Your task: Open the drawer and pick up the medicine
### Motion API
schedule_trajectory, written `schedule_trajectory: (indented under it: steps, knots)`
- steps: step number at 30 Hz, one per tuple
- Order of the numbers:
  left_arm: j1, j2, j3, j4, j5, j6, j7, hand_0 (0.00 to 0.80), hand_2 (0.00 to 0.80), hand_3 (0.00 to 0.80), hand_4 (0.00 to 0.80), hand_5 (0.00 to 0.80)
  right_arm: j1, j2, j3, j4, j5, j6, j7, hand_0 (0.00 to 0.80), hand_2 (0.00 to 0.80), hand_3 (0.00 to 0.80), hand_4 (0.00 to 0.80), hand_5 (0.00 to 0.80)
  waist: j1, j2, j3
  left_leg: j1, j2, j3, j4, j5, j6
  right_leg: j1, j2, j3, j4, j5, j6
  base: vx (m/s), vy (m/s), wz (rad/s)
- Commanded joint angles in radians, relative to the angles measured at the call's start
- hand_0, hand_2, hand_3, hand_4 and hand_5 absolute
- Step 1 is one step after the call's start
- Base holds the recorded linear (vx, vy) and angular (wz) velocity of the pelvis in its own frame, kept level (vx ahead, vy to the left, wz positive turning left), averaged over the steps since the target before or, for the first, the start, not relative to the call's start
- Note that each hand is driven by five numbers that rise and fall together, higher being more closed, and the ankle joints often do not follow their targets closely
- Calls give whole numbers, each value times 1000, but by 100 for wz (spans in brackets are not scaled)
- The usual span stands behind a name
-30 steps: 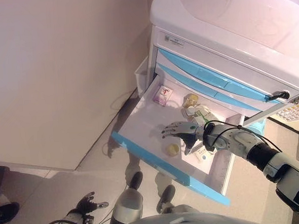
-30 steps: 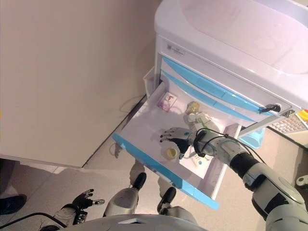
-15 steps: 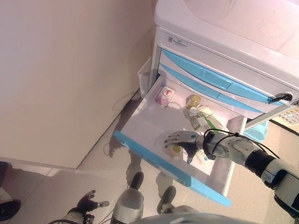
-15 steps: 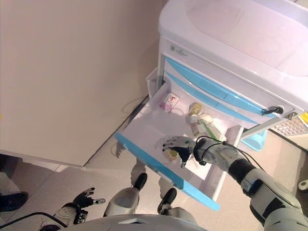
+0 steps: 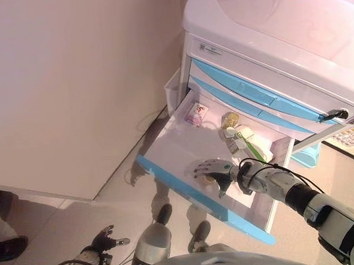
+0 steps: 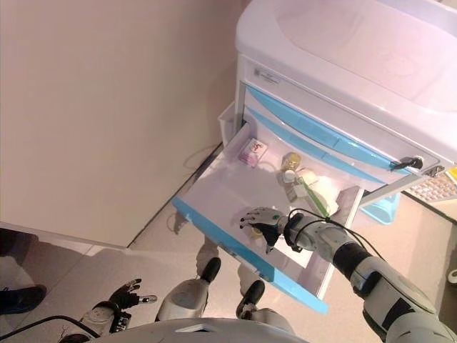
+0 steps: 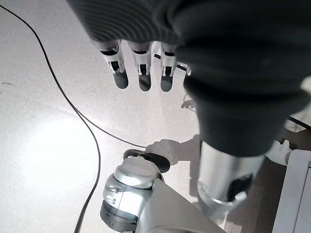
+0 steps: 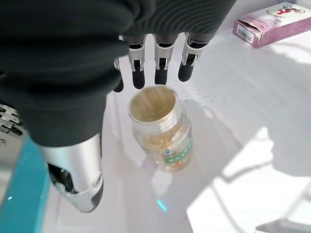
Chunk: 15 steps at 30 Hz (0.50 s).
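The cart's bottom drawer (image 5: 187, 195), white with a blue front, stands pulled out. A small clear jar (image 8: 160, 128) with a gold lid and yellowish contents stands upright on the drawer floor near the front. My right hand (image 5: 212, 169) hovers right over it with its fingers (image 8: 160, 63) straight past the lid and its thumb (image 8: 77, 179) off to the side, not closed on it. In the eye views the hand hides most of the jar. My left hand (image 5: 105, 240) hangs low by the floor, fingers (image 7: 141, 68) relaxed and empty.
A pink box (image 5: 196, 113) lies at the drawer's back left. A gold-lidded bottle (image 5: 229, 121) and a white bottle with green print (image 5: 246, 141) lie at the back right. Closed blue drawers (image 5: 252, 92) are above. A blue bin (image 5: 304, 156) hangs on the cart. The wall (image 5: 72, 85) is left.
My right hand has moved toward the drawer front and come down over the jar, which it now covers. The view has shifted a little. The left hand has not moved.
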Motion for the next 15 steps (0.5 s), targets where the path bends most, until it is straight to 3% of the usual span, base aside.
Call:
schedule_trajectory:
  steps: [1, 15]
  knots:
    - [-1, -16, -8, 37, 30, -14, 8, 0, 0, 0, 0, 0, 0, -4, 4, -29, -25, 19, -60, 0, 0, 0, 0, 0, -1, -2, -28, -37, -2, 22, 5, -59, -29, 45, 17, -9, 84, -137, 31, 0, 0, 0]
    - [10, -33, -13, 39, 22, -22, 13, 0, 0, 0, 0, 0, 26, 15, -50, 2, -134, 92, -216, 0, 0, 0, 0, 0, -9, 9, -35, -36, -8, 23, 4, -62, -23, 42, 13, -5, 81, -132, 35, 0, 0, 0]
